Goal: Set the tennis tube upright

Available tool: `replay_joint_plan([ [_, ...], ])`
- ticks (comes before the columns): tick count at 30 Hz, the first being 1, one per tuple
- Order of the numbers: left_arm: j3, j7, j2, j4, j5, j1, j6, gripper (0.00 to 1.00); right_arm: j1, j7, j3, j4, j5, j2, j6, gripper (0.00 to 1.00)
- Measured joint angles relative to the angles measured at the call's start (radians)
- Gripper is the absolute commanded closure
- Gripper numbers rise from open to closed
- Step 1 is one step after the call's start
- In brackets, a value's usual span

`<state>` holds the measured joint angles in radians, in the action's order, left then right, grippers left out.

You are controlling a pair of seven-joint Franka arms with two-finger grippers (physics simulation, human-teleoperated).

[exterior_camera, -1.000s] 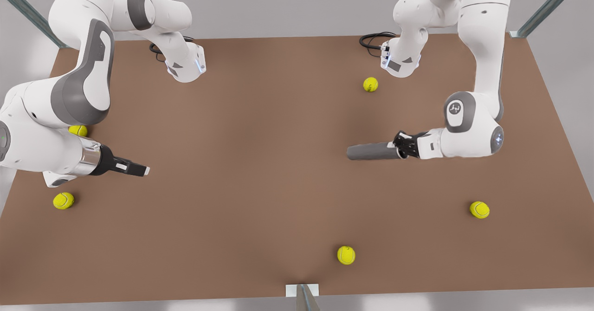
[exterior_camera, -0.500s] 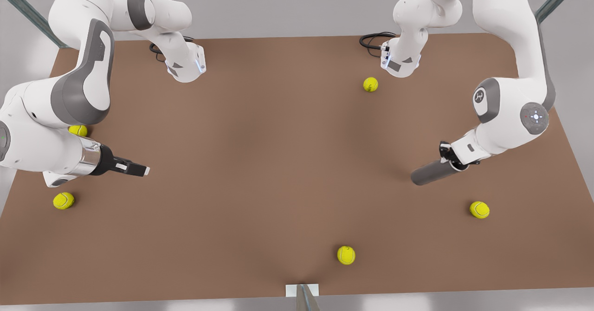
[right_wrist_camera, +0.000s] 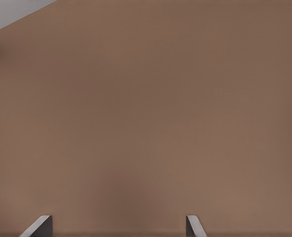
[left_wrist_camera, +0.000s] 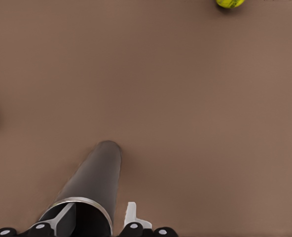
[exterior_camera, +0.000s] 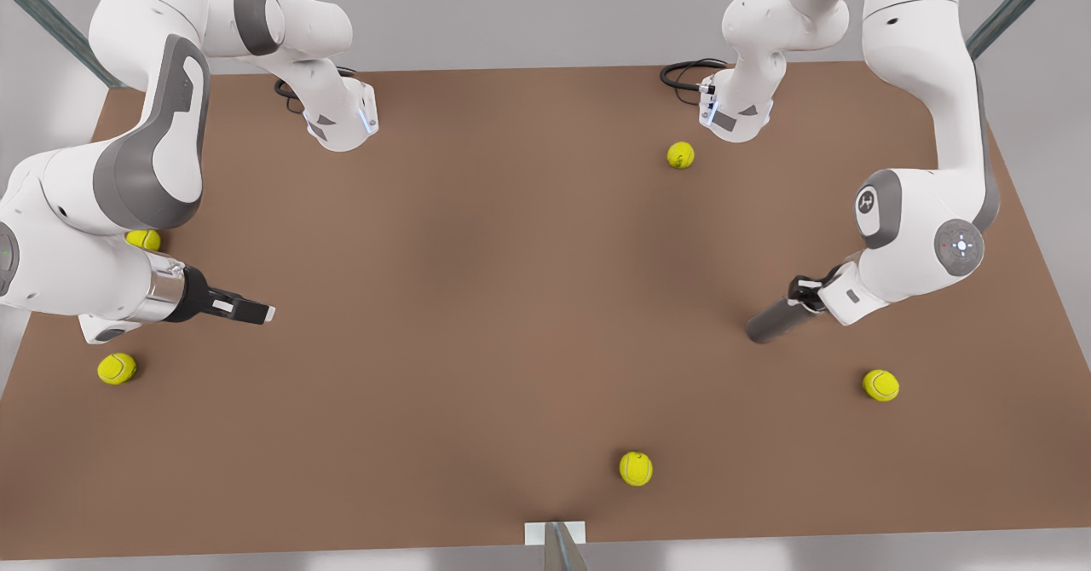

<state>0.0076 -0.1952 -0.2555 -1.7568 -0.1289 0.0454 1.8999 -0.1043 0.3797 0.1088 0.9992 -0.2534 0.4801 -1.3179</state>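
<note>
Left end effector (exterior_camera: 805,297) has let go of the tennis tube (exterior_camera: 774,322) at its open rim, upright, far end on the surface (exterior_camera: 477,315). That thin rim hold could slip. Right end effector (exterior_camera: 247,308) waits, fingers spread.

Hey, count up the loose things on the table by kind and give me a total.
Yellow tennis balls: 5
Dark grey tennis tube: 1, standing at the left pincer
Total: 6
</note>
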Motion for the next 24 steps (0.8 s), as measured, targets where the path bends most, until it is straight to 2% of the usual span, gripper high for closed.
replay_joint_plan([
  [13, -0.001, 0.079, 0.002, 0.0, 0.041, 0.003, 0.003, 0.0, 0.0, 0.0, 0.0, 0.0, -0.001, 0.0, 0.0, 0.0],
  [19, -0.001, 0.102, 0.084, 0.119, 0.061, -0.003, -0.04, 0.0, 0.0, 0.0, 0.0, 0.0, -0.001, 0.0, 0.0, 0.0],
  [24, -0.001, 0.116, 0.171, 0.131, 0.13, -0.001, -0.123, 0.0, -0.043, -0.003, 0.001, -0.012, 0.097, -0.003, -0.031, 0.0],
])
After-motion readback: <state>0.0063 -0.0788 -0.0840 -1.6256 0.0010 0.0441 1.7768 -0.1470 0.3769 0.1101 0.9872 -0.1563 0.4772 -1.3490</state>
